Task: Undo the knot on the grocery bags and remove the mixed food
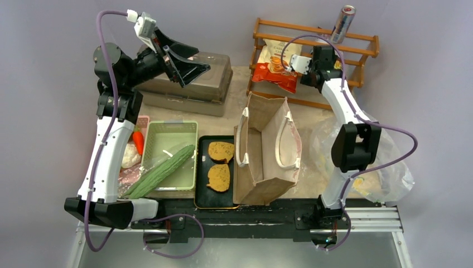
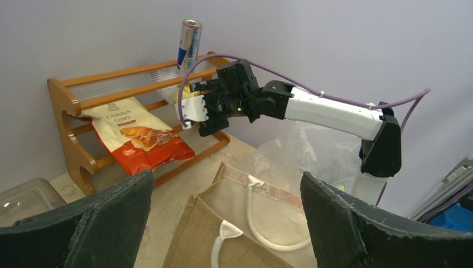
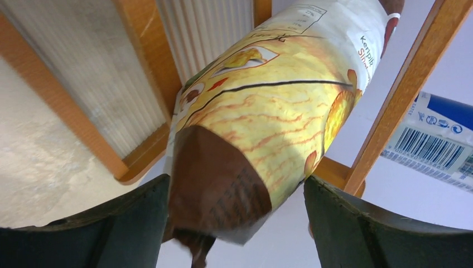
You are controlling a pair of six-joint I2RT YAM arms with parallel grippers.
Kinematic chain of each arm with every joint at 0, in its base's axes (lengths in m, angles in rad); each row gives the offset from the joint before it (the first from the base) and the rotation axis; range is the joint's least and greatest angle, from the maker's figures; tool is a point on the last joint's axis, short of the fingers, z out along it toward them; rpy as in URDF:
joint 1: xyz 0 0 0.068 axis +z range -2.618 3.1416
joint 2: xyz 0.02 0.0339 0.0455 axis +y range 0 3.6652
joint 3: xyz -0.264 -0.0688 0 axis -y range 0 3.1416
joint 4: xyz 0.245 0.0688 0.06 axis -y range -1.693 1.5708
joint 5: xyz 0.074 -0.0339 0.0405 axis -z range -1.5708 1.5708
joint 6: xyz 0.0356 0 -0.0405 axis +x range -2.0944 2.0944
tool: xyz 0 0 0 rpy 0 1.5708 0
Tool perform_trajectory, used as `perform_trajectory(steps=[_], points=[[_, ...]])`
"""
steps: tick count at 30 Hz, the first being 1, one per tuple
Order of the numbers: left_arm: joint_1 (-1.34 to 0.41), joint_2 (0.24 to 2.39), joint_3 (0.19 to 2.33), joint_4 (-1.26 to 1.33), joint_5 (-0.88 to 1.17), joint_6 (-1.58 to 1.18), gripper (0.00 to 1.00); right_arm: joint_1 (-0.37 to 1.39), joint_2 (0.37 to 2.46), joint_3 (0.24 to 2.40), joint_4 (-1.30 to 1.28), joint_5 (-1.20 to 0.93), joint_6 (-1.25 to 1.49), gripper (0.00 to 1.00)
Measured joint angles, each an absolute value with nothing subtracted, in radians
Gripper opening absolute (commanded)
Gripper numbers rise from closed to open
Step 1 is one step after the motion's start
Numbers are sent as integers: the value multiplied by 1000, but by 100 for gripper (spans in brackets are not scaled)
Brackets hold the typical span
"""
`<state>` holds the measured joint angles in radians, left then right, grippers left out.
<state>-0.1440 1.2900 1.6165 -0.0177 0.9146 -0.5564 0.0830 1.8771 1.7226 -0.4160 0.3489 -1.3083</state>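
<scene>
R gripper [image 3: 237, 195] is out at the far-right wooden rack [image 1: 315, 29], jaws spread w/ a yellow snack packet [image 3: 262, 111] between them. One finger sits right against it and there's a sliver of daylight at the other, so no squeeze. Cassava Chips packet [image 2: 142, 139] lies on the rack's lower shelf just beside, drink can [image 1: 343, 22] up on the top shelf. L gripper [image 1: 195, 61] hangs high at far left above the grey lidded case [image 1: 215, 84], jaws wide, nothing in them. Brown paper bag [image 1: 262, 151] stands open mid-table, white handles flopped out. Just left of it, two toast slices [image 1: 221, 152] on a black tray [image 1: 201, 190]. Cucumber [image 1: 162, 170] slants across the green basket [image 1: 167, 129], carrot [image 1: 138, 140] further left. Clear plastic bag [image 1: 385, 173] lies crumpled at near right.
</scene>
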Motion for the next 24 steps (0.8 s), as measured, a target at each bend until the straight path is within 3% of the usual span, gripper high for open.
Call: perform_trajectory(steps=[7,20,24], points=[[-144,1290,1617,-56,920,-538,100,83,1812,1753,-583,260,-1247,98],[-144,1293,1623,-186,936,-449,100,83,1740,1835,-839,56,-1118,98],[-144,1380,1800,-428,925,-376,100,84,1727,1930,-919,-75,-1008,99]])
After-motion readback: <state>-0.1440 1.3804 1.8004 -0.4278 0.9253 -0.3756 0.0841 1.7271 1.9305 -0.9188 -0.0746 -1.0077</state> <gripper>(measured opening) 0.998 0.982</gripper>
